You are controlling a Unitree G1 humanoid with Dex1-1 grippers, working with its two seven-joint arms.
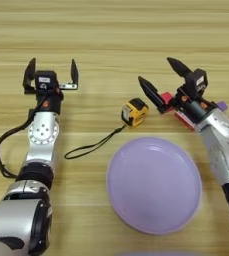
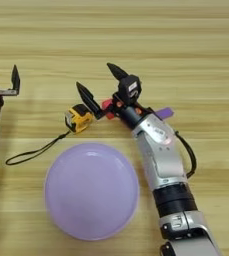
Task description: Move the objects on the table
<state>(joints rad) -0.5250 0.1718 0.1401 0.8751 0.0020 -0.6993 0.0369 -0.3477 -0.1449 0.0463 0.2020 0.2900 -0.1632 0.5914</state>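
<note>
Left eye view shows the right gripper (image 1: 160, 75), fingers spread, just right of the tape measure (image 1: 134, 112), while the left gripper (image 1: 52, 72) stands open, well apart.

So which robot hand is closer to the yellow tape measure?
The right gripper. It is open just to the right of the tape measure, while the left gripper is open much farther off to its left.

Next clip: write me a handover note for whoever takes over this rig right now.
Left hand: open, empty, hovering over bare wooden table, far left.
Right hand: open, empty, above a small red cube.
Yellow-and-black tape measure lies beside the round lilac plate, cord trailing left.
Flat purple block and red-and-white box are partly hidden under the right arm.
Done: nothing held, plate empty.
Left: every small item.
</note>
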